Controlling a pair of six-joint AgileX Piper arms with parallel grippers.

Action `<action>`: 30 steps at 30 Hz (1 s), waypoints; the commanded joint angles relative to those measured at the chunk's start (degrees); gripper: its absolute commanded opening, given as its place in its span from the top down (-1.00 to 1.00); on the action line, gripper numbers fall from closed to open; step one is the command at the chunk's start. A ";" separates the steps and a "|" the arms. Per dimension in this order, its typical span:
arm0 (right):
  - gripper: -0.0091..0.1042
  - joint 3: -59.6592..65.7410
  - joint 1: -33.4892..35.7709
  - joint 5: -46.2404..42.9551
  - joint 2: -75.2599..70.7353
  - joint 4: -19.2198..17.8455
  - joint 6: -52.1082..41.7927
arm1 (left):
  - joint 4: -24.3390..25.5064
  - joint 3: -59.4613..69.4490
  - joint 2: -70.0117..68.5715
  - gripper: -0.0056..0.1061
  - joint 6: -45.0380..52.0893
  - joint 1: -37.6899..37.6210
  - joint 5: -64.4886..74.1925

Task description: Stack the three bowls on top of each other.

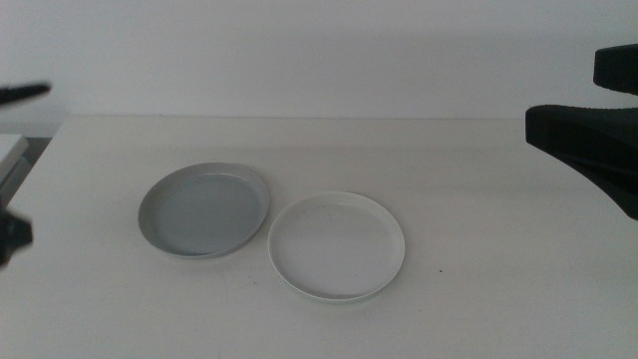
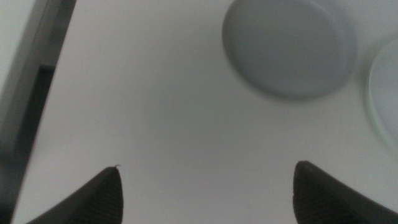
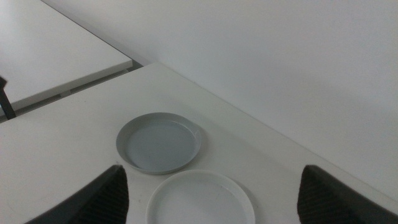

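Observation:
Two bowls lie side by side on the white table, with a small gap or just touching. The grey bowl (image 1: 204,209) is left of centre and the white bowl (image 1: 336,245) sits to its right, nearer the front. A third bowl is not visible as a separate thing. My left gripper (image 2: 208,186) hovers open over bare table left of the grey bowl (image 2: 289,46), with nothing between its jaws. My right gripper (image 3: 214,193) is raised high at the right side. It is open and empty, and faces the grey bowl (image 3: 160,143) and the white bowl (image 3: 200,199).
The left arm (image 1: 12,239) shows only as dark parts at the picture's left edge, and the right arm (image 1: 588,150) is at the right edge. The table's left edge (image 2: 43,93) runs close to the left gripper. A second table (image 3: 56,56) stands beyond the left side.

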 commanded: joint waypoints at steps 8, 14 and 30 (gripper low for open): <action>-0.80 0.19 0.07 -0.55 -0.25 -0.02 -0.36 | -1.23 -9.90 19.60 -0.78 -0.60 -0.09 -11.03; -0.80 0.19 0.07 -0.55 -0.25 -0.02 -0.36 | -2.83 -23.32 36.42 -0.78 2.79 -0.09 -5.85; -0.80 0.19 0.07 -0.55 -0.25 -0.02 -0.36 | -7.73 -44.59 70.84 -0.78 4.24 -0.09 4.54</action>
